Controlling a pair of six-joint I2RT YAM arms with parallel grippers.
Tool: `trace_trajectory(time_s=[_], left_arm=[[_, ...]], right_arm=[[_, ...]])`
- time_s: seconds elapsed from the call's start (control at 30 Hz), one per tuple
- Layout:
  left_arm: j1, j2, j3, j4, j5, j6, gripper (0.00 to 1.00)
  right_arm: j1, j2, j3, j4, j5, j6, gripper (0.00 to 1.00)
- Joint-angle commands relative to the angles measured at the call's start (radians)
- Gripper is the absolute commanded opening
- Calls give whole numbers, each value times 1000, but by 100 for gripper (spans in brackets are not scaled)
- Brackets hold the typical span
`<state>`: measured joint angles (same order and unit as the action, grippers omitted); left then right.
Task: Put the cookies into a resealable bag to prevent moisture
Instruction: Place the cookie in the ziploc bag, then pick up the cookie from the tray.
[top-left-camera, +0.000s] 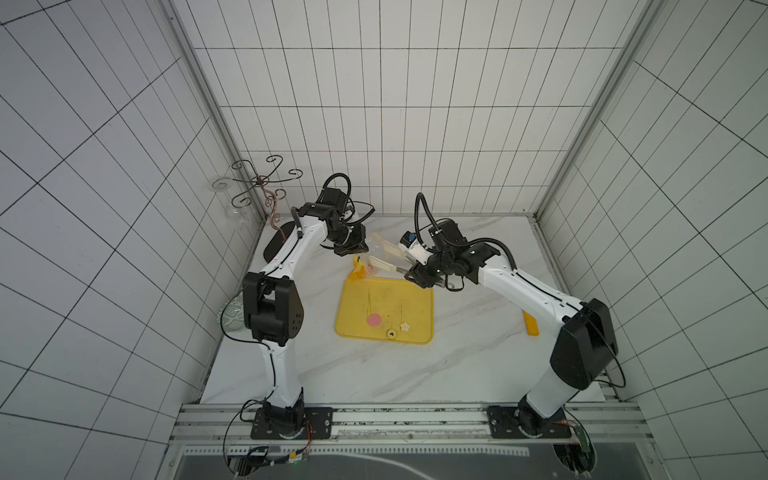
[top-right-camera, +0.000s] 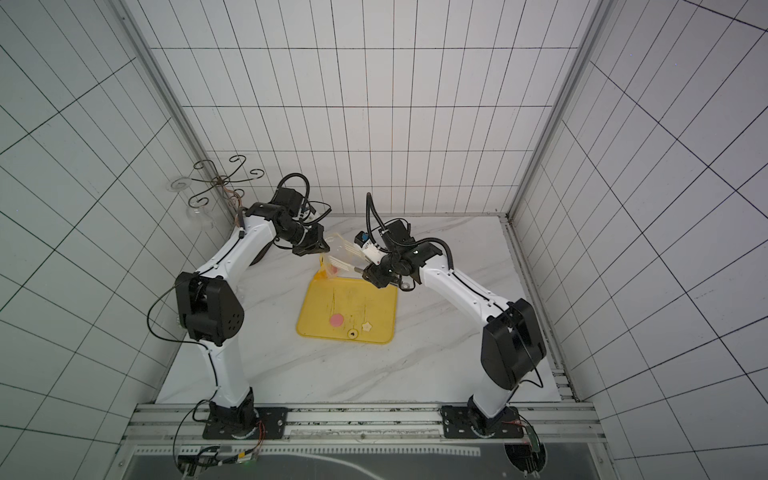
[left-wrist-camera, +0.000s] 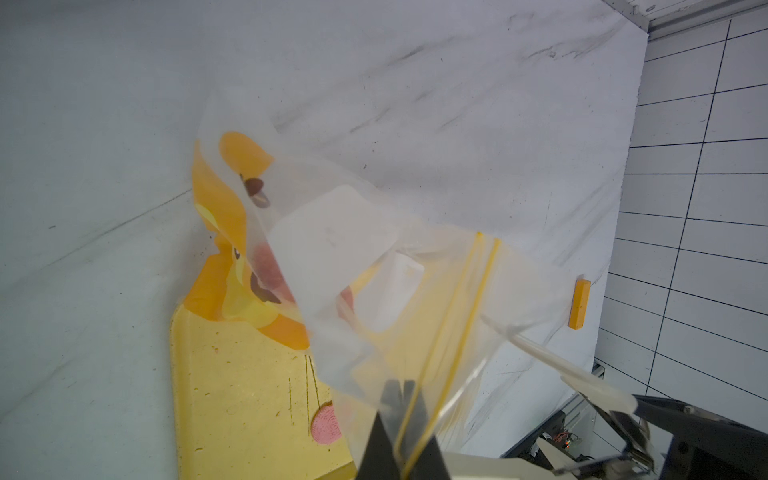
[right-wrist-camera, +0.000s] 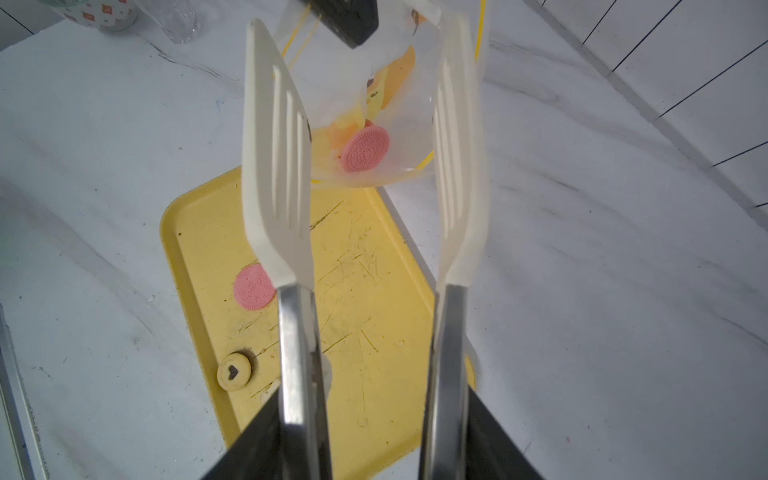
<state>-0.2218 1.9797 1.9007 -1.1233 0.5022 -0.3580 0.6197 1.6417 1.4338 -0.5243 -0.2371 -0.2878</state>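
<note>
A dark wire stand with curly hooks (top-left-camera: 259, 180) stands in the back corner, out past the left end effector (top-left-camera: 358, 247) on its outer side. The left end effector is pinched tight on the rim of the small see-through plastic bag with the yellow printed part (left-wrist-camera: 216, 199). It grips right by the bag's two thin yellow zip lines, as the left wrist view shows. The bag hangs down from this end effector with its mouth open. Its yellow bottom comes down to the far edge of the big yellow rectangular tray (top-left-camera: 415, 291). I cannot tell if it touches the tray. One flat round pink cookie (right-wrist-camera: 365, 149) lies low inside the bag, below the left end effector.

The tray lies on the white marble desk (top-left-camera: 332, 374), nearer the robot's base than both end effectors. On it lie three more cookies in a loose row: another flat round pink cookie (top-left-camera: 373, 320), a small yellow round cookie with a dark heart (top-left-camera: 390, 333) and a pale flower-shaped cookie (top-left-camera: 405, 326).

The right end effector (top-left-camera: 411, 274) holds the metal tongs with white slotted tips (right-wrist-camera: 276, 166) by their two metal arms. The two tips stand apart with a wide gap and reach out from this end effector to the bag's mouth. A small yellow block (top-left-camera: 531, 328) lies on the desk, well apart, on the outer side of the right end effector.
</note>
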Motion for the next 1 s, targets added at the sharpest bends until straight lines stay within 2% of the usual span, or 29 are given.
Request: trace_trajectory(time_s=[0.0,0.2,0.33,0.6,0.83,0.97], left_arm=[[1,-9,23,-4,10,8,0],[19,13,42,7,-12,-3,0],[18,29,65,1,-13,-4,0],[21,20,60,-4,-21,-2,0],[21,16,51,-4,-19,2,0],[23,15,47,-3,-16,5,0]], right_arm=[[-8,-116,-24,44,-16,2,58],[20,-310,-254,-11,-13,-18,55],[84,-358,-378,-21,14,-28,54],[196,-241,-442,100,52,-43,54],[221,-96,-400,161,97,-57,55],[227,-63,-410,182,96,-63,55]])
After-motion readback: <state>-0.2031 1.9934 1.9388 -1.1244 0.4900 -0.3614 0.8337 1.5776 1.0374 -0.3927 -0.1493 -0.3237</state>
